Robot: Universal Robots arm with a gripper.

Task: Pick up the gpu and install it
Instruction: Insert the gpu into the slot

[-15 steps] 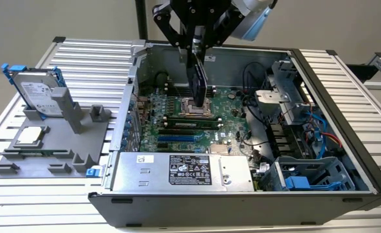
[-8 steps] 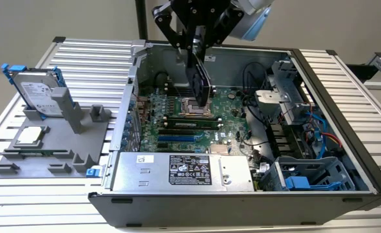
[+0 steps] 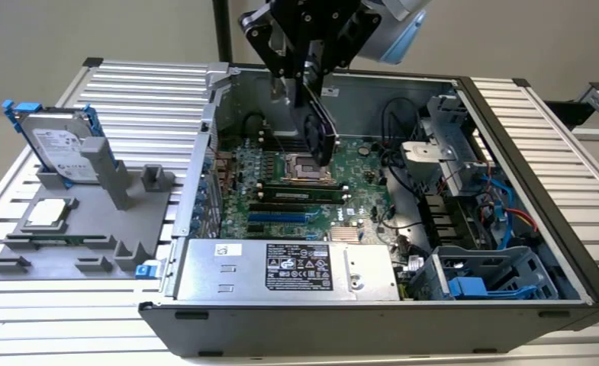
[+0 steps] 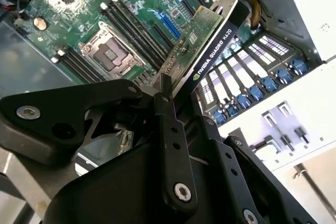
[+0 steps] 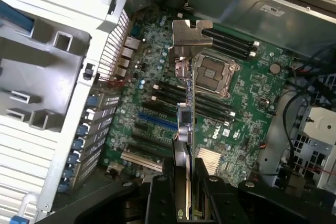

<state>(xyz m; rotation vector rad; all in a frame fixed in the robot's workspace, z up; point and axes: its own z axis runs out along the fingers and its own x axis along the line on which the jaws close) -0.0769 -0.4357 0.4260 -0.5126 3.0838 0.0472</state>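
Closest to the lens in both wrist views is the black gripper (image 4: 176,97) (image 5: 185,163). Its two fingers (image 4: 167,129) are drawn in tight on one edge of the gpu (image 4: 207,45), so the jaws are closed on the card with no gap on either side. There is one gpu. The second wrist view shows its green board on one face and its black shroud on the other. In the first wrist view the gpu (image 5: 186,106) is seen edge-on, with its single silver bracket (image 5: 190,35) at the end away from the fingers.

In the exterior view the gripper (image 3: 307,95) reaches down into the open computer case (image 3: 381,332). The gpu (image 3: 320,133) hangs upright beneath it, over the motherboard (image 3: 278,210) and near the one CPU socket (image 3: 304,169). Both wrist views show the card apart from the board and not seated in any slot.

Black memory slots (image 5: 228,43) run along both sides of the socket, though how many there are cannot be told for sure. One long blue slot (image 5: 157,121) lies further along the board. A single silver power supply (image 3: 278,267) sits at the near side of the case.

At the exterior view's left, on the slatted table (image 3: 126,84), is one grey fixture (image 3: 85,229). One hard drive (image 3: 60,145) with blue rails stands upright in it, and one small silver square chip (image 3: 46,213) lies flat on it.
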